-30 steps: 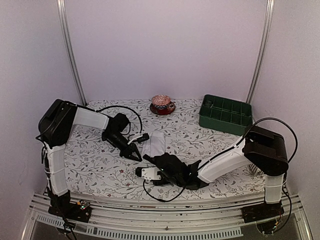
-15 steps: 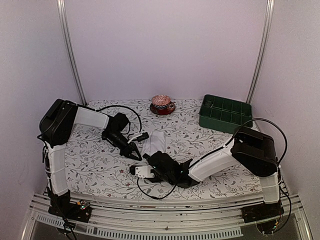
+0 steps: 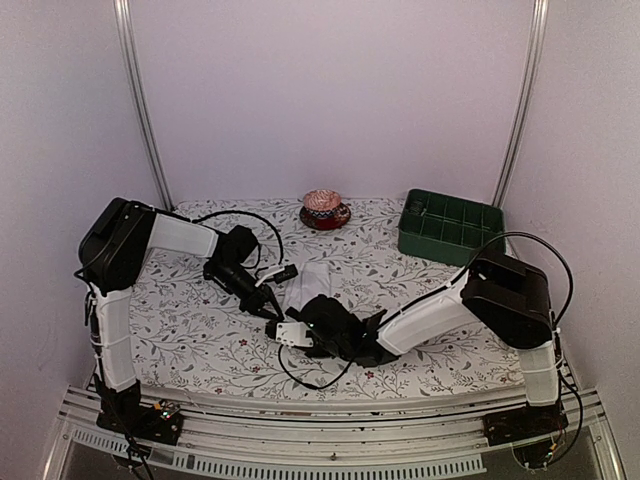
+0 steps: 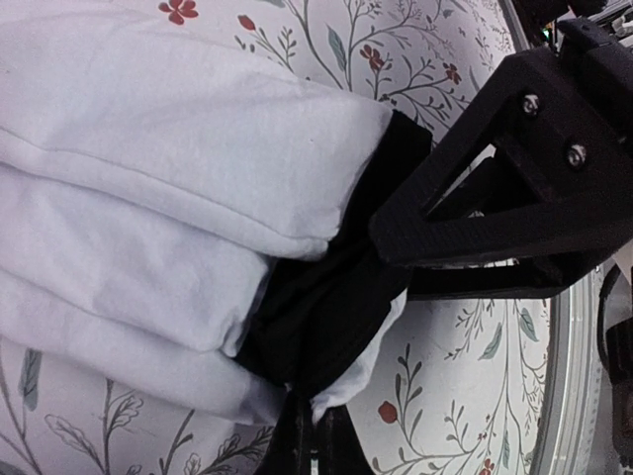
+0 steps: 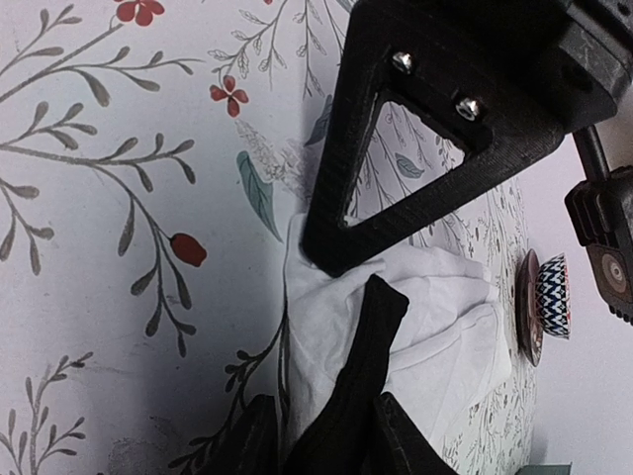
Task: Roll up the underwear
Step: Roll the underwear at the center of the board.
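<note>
— Right arm has swung left since a second ago?
— Yes. The right fingers (image 5: 425, 89) stand narrower now, straddling the near edge of the white underwear (image 3: 313, 282). Whether they grip it, cannot tell.
— Left fingers (image 4: 554, 129)?
— Closed on its black trim (image 4: 326, 317), at the near left corner.
— Black underwear (image 3: 365, 352)?
— No, the black is the white pair's waistband.

On the table (image 3: 200, 330), a cup (image 3: 322, 203) sits on a saucer (image 3: 340, 218) at the back, in the middle. A box (image 3: 450, 240) stands at the back right. The folded underwear (image 3: 312, 283) lies in the middle. The left gripper (image 3: 270, 308) touches its near left corner. The right gripper (image 3: 305, 315) is at its near edge.
</note>
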Controlling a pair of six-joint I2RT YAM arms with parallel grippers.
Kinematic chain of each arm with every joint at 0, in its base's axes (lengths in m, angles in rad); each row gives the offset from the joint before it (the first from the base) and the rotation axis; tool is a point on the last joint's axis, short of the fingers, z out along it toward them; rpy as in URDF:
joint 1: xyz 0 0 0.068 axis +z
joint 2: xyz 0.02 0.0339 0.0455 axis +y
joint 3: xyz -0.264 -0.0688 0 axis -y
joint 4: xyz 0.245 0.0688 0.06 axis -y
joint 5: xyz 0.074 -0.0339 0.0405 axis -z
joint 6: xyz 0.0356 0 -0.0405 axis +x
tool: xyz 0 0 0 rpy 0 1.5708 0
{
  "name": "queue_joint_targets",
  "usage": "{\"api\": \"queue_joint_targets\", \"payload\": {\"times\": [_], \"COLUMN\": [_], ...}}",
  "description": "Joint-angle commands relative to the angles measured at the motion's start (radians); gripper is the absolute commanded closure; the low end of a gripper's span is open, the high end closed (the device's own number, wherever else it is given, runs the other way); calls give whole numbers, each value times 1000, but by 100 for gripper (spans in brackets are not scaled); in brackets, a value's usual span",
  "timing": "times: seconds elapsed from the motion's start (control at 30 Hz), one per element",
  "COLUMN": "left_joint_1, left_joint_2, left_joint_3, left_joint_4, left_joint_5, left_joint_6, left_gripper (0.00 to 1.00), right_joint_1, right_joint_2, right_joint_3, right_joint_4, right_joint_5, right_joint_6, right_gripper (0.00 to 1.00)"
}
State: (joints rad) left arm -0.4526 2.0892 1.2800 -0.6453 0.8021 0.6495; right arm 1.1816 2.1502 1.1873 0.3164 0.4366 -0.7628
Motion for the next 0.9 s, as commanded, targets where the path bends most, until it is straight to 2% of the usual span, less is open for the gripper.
{"api": "queue_joint_targets", "payload": {"times": [0.0, 0.13, 0.27, 0.3, 0.33, 0.4, 0.47, 0.53, 0.6, 0.67, 0.73, 0.87], "left_joint_1": [15, 14, 14, 13, 14, 15, 18, 27, 37, 51, 68, 77], "left_joint_2": [8, 3, -8, -14, -23, -52, -104, -193, -269, -340, -404, -512], "left_joint_3": [6, 2, -3, -5, -8, -25, -67, -124, -187, -254, -332, -501], "left_joint_4": [-19, -19, -19, -19, -20, -8, 30, 83, 144, 214, 301, 455], "left_joint_5": [-24, -31, -39, -41, -45, -57, -83, -113, -153, -183, -225, -297], "left_joint_6": [-4, -1, 3, 8, 13, 22, 25, 28, 36, 43, 55, 130], "left_gripper": [100, 100, 100, 100, 95, 72, 55, 33, 17, 8, 4, 2], "right_joint_1": [-21, -30, -33, -35, -36, -43, -50, -64, -83, -104, -121, -157], "right_joint_2": [51, 63, 72, 69, 64, 51, 44, 41, 30, 25, 24, 37], "right_joint_3": [15, 15, 70, 77, 85, 112, 152, 196, 220, 238, 257, 280], "right_joint_4": [-111, -138, -188, -202, -220, -290, -365, -451, -502, -548, -588, -624], "right_joint_5": [-5, -8, -45, -65, -91, -162, -230, -312, -400, -492, -603, -802], "right_joint_6": [38, 57, 84, 102, 114, 150, 202, 243, 280, 312, 337, 409], "right_gripper": [68, 76, 96, 97, 97, 97, 98, 98, 97, 98, 98, 98]}}
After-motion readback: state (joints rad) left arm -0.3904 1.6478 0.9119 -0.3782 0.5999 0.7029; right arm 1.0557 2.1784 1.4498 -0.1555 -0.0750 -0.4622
